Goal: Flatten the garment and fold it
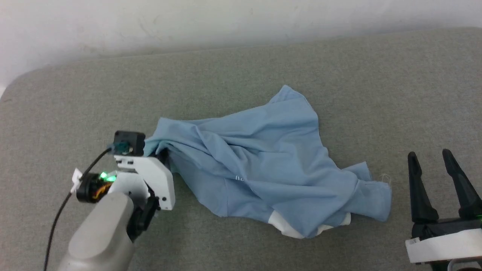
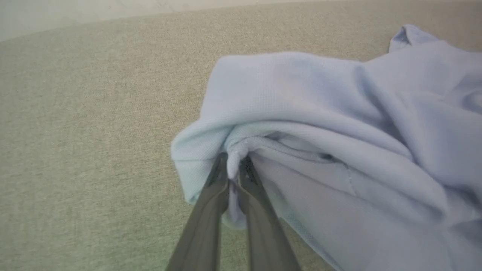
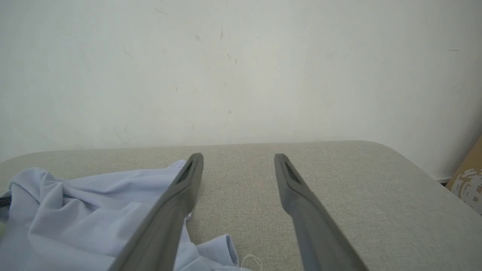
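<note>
1. Work surface: a grey woven padded surface (image 1: 241, 71) spans the scene. A pale wall (image 1: 188, 22) stands along its far edge.
2. Task item: the garment (image 1: 263, 158), a light blue knit shirt, lies crumpled near the middle of the surface. It is not flat; deep folds and creases run across it from left to right.
3. Garment details: a white collar part (image 1: 286, 226) shows under the near edge. A small white logo (image 1: 240, 177) is partly visible on the front. One corner points toward the far side; a bunched sleeve lies at the right end.
4. Left tool: the left gripper (image 2: 235, 167) is at the garment's left edge. Its two dark fingers (image 2: 205, 222) are clenched together, with a rolled fold of the blue fabric pinched between the tips. Fabric bunches around the tips on both sides.
5. Left arm: in the head view the pale forearm enters from the near left. A green light (image 1: 103, 175) glows at the wrist, and a black cable (image 1: 56, 222) trails toward the near edge.
6. Right tool: the right gripper (image 1: 429, 153) is at the near right, just right of the garment and apart from it. Its jaws are spread wide and hold nothing.
7. Surroundings: in the right wrist view a brown cardboard piece (image 3: 469, 180) shows beyond the surface's right corner.
</note>
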Robot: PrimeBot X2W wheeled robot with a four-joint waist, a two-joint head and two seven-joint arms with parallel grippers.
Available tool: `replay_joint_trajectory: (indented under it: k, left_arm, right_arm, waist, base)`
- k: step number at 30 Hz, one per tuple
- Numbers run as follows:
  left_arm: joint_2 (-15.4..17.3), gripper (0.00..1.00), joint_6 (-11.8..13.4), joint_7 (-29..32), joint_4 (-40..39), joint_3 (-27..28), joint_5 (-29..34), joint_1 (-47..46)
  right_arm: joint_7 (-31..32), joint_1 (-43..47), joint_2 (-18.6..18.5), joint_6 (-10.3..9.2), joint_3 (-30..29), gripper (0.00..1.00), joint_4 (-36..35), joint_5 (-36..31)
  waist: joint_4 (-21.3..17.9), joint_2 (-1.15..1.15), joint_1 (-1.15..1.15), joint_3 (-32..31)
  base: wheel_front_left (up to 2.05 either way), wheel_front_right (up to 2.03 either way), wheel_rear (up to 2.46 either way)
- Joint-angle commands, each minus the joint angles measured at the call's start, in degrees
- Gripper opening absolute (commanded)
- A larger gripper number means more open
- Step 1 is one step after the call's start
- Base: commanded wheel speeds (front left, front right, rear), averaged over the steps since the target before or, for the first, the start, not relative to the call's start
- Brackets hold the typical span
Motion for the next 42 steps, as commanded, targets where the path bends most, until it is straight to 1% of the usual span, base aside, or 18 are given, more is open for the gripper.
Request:
replay_joint_trajectory:
  k: [1, 7, 9, 11, 13, 16, 19, 22, 29, 32, 34, 35, 36, 37, 38, 39, 40, 42]
  left_arm:
    - [-1.31, 1.0, 0.72, -2.83, 0.12, 1.4, -1.32, 1.99]
    - [-3.51, 1.0, 4.24, -14.42, -3.72, 4.47, -1.79, 7.97]
    - [-4.04, 1.0, 5.31, -16.36, -6.04, 4.68, -1.72, 10.17]
    - [-4.15, 1.0, 6.34, -16.4, -8.47, 4.39, -1.59, 12.22]
    - [-3.88, 1.0, 6.74, -14.34, -10.92, 3.25, -1.45, 13.73]
    - [-2.91, 1.0, 6.27, -8.05, -13.65, 0.58, -1.59, 14.71]
    - [-1.45, 1.0, 5.19, -0.55, -14.24, -2.48, -1.38, 13.97]
    - [-0.72, 1.0, 3.71, 4.75, -13.18, -4.55, -1.44, 12.02]
    - [-1.41, 1.0, 0.48, 11.27, -6.77, -7.76, -1.7, 7.49]
    - [-1.9, 1.0, -0.41, 12.85, -4.97, -8.7, -1.94, 6.83]
    - [-2.33, 0.8, -1.27, 13.59, -3.46, -9.45, -2.11, 6.42]
    - [-2.71, 0.64, -1.68, 13.63, -2.87, -9.66, -2.34, 6.31]
    - [-3.13, 0.54, -2.11, 13.79, -2.29, -9.9, -2.62, 6.22]
    - [-3.39, 0.46, -2.38, 13.84, -1.72, -10.18, -2.6, 6.01]
    - [-3.69, 0.45, -2.7, 14.08, -1.13, -10.46, -2.73, 5.89]
    - [-4.07, 0.36, -3.06, 14.24, -0.66, -10.59, -3.06, 5.8]
    - [-4.32, 0.0, -3.31, 14.2, -0.22, -10.67, -3.23, 5.65]
    - [-4.55, 0.0, -3.95, 14.74, 0.85, -11.0, -3.68, 5.72]
  right_arm:
    - [-0.28, -0.82, 0.16, -0.05, -0.05, 1.0, -0.07, -0.16]
    - [0.05, -0.28, 0.17, -0.05, -0.5, 1.0, -0.17, -0.29]
    - [0.21, -0.02, 0.17, -0.05, -0.54, 1.0, -0.24, -0.2]
    - [0.51, 0.25, 0.17, -0.05, -0.41, 1.0, -0.29, -0.18]
    - [0.86, 0.56, 0.17, -0.05, -0.39, 1.0, -0.43, -0.24]
    - [1.41, 0.81, 0.17, -0.05, -0.04, 1.0, -0.65, -0.36]
    - [1.8, 0.71, 0.17, -0.05, 0.45, 1.0, -0.76, -0.48]
    - [2.01, 0.55, 0.17, -0.05, 0.98, 1.0, -0.65, -0.42]
    - [2.08, 0.56, 0.17, -0.05, 1.29, 1.0, 0.01, 0.2]
    - [1.93, 0.44, 0.17, -0.05, 1.1, 1.0, 0.33, 0.31]
    - [1.74, 0.24, 0.17, -0.05, 1.04, 1.0, 0.57, 0.45]
    - [1.68, 0.16, 0.17, -0.05, 0.99, 1.0, 0.68, 0.54]
    - [1.6, 0.11, 0.17, -0.05, 0.88, 1.0, 0.78, 0.64]
    - [1.51, 0.02, 0.17, -0.05, 0.76, 1.0, 0.87, 0.8]
    - [1.43, -0.09, 0.17, -0.05, 0.72, 1.0, 0.98, 0.93]
    - [1.33, -0.19, 0.17, -0.05, 0.68, 1.0, 1.04, 1.03]
    - [1.25, -0.28, 0.17, -0.05, 0.64, 1.0, 1.07, 1.1]
    - [1.19, -0.41, 0.17, -0.05, 0.61, 1.0, 1.22, 1.12]
  waist:
    - [0.17, 0.0, -0.01, 0.29]
    - [1.31, 0.0, -0.01, -1.16]
    - [1.82, 0.0, -0.01, -1.94]
    - [2.26, 0.0, -0.01, -2.77]
    - [2.74, 0.0, -0.01, -3.39]
    - [3.11, 0.0, -0.01, -3.98]
    - [3.02, 0.0, -0.01, -4.08]
    - [2.37, 0.0, -0.01, -3.77]
    - [0.08, 0.0, -0.01, -2.61]
    - [-0.28, 0.0, -0.01, -2.35]
    - [-0.52, 0.0, -0.01, -2.14]
    - [-0.57, 0.0, -0.01, -2.05]
    - [-0.53, 0.0, -0.01, -1.95]
    - [-0.48, 0.0, -0.01, -1.83]
    - [-0.44, 0.0, -0.01, -1.71]
    - [-0.35, 0.0, -0.01, -1.64]
    - [-0.24, 0.0, -0.01, -1.57]
    - [-0.05, 0.0, -0.01, -1.67]
  base:
    - [0.0, 0.0, 0.0]
    - [0.0, 0.0, 0.0]
    - [0.0, 0.0, 0.0]
    - [0.0, 0.0, 0.0]
    - [0.0, 0.0, 0.0]
    - [0.0, 0.0, 0.0]
    - [0.0, 0.0, 0.0]
    - [0.0, 0.0, 0.0]
    - [0.0, 0.0, 0.0]
    - [0.0, 0.0, 0.0]
    - [0.0, 0.0, 0.0]
    - [0.0, 0.0, 0.0]
    - [0.0, 0.0, 0.0]
    - [0.0, 0.0, 0.0]
    - [0.0, 0.0, 0.0]
    - [0.0, 0.0, 0.0]
    - [0.0, 0.0, 0.0]
    - [0.0, 0.0, 0.0]
